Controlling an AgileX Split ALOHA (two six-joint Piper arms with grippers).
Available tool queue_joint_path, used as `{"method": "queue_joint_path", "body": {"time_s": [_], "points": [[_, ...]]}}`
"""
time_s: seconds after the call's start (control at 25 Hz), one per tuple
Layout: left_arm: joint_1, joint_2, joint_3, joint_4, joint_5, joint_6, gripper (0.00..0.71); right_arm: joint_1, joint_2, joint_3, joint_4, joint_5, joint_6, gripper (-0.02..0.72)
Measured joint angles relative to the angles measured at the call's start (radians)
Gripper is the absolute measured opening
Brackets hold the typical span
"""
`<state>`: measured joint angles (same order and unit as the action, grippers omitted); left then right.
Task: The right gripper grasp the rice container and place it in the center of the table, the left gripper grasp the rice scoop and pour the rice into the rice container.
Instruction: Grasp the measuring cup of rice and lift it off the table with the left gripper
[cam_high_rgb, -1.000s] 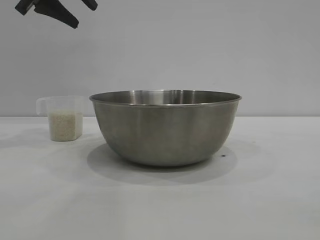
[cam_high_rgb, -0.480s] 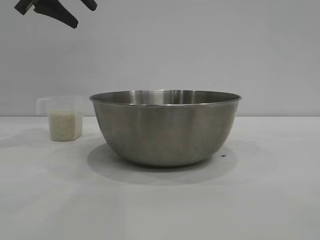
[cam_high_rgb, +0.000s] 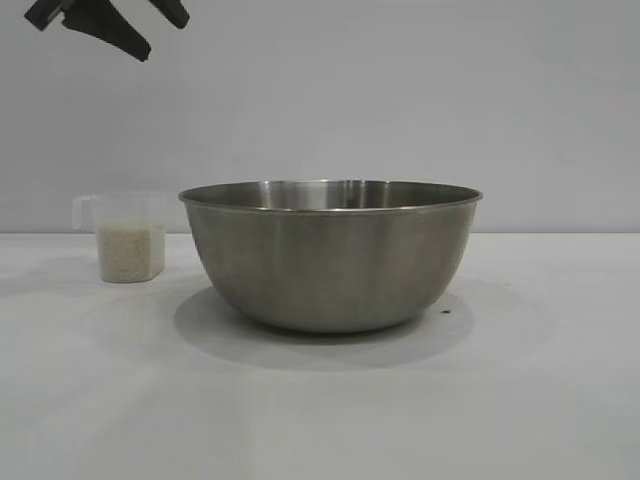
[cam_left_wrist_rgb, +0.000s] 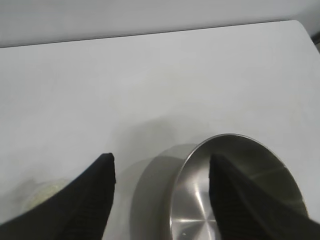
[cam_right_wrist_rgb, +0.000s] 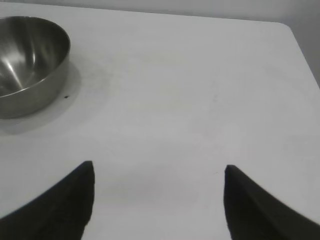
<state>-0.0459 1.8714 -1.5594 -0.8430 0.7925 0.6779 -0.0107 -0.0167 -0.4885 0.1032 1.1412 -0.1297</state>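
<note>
The rice container (cam_high_rgb: 330, 260), a large steel bowl, stands empty in the middle of the white table (cam_high_rgb: 520, 400). The rice scoop (cam_high_rgb: 128, 235), a clear cup with its handle to the left, stands to the bowl's left, part filled with rice (cam_high_rgb: 130, 252). My left gripper (cam_high_rgb: 167, 37) hangs open and empty high above the scoop, at the top left of the exterior view. In the left wrist view it (cam_left_wrist_rgb: 161, 159) is open over the bowl (cam_left_wrist_rgb: 195, 210) and the scoop (cam_left_wrist_rgb: 42, 192). My right gripper (cam_right_wrist_rgb: 159, 167) is open and empty over bare table, away from the bowl (cam_right_wrist_rgb: 27, 60).
A tiny dark speck (cam_high_rgb: 446, 311) lies on the table by the bowl's right side. A plain grey wall stands behind the table. The table's far corner shows in the right wrist view (cam_right_wrist_rgb: 287, 30).
My left gripper has shifted very slightly to the left at the top of the exterior view. The bowl and the scoop have not moved.
</note>
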Motion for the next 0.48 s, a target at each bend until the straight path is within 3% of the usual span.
{"method": "queue_joint_path", "body": {"time_s": [0.48], "points": [[0.000, -0.073, 0.000, 0.189, 0.023, -0.066, 0.355, 0.000, 0.000, 0.000, 0.000, 0.000, 0.006, 0.475]]}}
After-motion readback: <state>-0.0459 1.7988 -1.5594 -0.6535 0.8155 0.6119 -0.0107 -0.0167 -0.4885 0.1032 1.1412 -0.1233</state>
